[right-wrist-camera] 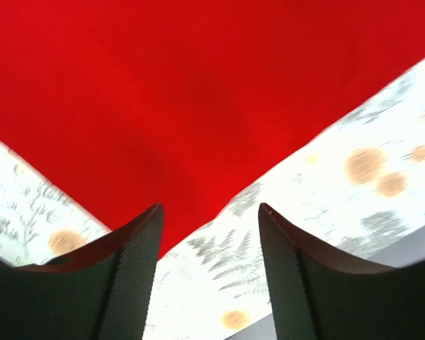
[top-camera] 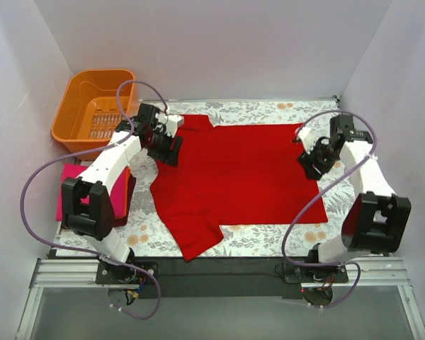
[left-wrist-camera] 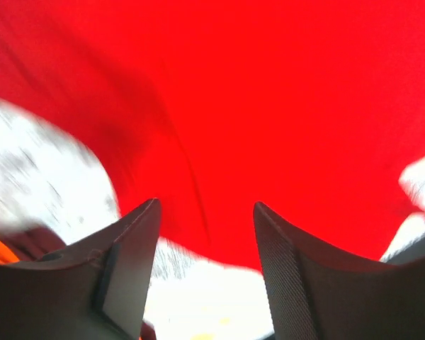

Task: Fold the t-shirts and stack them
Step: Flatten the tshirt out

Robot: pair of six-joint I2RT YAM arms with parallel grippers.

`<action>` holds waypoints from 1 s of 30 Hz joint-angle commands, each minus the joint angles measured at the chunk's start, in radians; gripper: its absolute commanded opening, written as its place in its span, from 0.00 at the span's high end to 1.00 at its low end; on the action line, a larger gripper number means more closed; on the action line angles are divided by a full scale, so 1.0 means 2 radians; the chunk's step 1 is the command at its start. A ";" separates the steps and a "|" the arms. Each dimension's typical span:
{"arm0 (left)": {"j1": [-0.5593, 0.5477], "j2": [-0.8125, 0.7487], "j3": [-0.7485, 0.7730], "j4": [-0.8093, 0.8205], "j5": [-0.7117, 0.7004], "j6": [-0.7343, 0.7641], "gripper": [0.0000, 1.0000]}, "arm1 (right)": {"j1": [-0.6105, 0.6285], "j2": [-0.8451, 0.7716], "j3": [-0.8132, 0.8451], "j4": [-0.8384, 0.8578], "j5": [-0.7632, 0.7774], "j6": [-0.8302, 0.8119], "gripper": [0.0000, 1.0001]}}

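A bright red t-shirt (top-camera: 234, 177) lies spread flat on the floral cloth (top-camera: 269, 237), one sleeve pointing toward the near edge. My left gripper (top-camera: 168, 150) hangs over the shirt's left edge near the collar, and my right gripper (top-camera: 310, 166) over its right edge. In the left wrist view the left gripper (left-wrist-camera: 207, 212) stands open with nothing between its fingers, the red shirt (left-wrist-camera: 269, 106) just beyond the tips. The right gripper (right-wrist-camera: 209, 212) is open too, empty, above the shirt's edge (right-wrist-camera: 163, 106). A folded magenta-pink t-shirt (top-camera: 69, 185) lies at the far left, with a dark red one (top-camera: 131, 195) showing under it.
An orange slotted basket (top-camera: 95, 106) stands at the back left corner. White walls close in the back and both sides. The left arm reaches over the folded pile. The floral cloth (right-wrist-camera: 326, 205) covers the table to its near edge.
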 commanded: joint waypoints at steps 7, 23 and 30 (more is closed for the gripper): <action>0.054 0.216 0.269 0.059 0.035 -0.103 0.37 | -0.042 0.282 0.329 0.002 -0.111 0.116 0.33; 0.064 0.365 0.422 0.137 0.003 -0.127 0.36 | -0.046 0.509 0.499 0.241 -0.085 0.234 0.46; 0.065 0.383 0.423 0.149 -0.021 -0.124 0.36 | -0.046 0.540 0.496 0.250 -0.088 0.230 0.48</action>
